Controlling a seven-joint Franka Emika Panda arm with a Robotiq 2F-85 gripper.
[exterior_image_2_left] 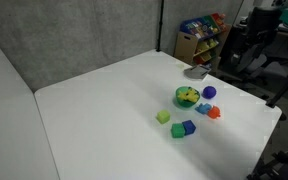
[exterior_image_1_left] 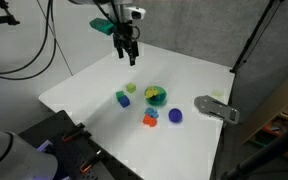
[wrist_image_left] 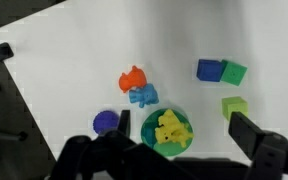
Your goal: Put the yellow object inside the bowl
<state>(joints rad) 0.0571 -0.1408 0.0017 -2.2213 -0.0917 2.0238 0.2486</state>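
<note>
One relation matters: the yellow object (wrist_image_left: 169,128) already lies inside the bowl (wrist_image_left: 147,136), almost below my gripper (exterior_image_1_left: 130,59) (spread wide, empty).

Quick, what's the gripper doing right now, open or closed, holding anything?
Gripper: open, holding nothing, raised above the table. The small bright yellow toy piece lies in the round green bowl.

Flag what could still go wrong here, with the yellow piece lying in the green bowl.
1. The yellow object fills much of the small bowl, so a nudge to the bowl might tip it out.
2. The light blue piece and the blue ball crowd the bowl's rim. If the open gripper came down there, its fingers could scatter them.
</note>
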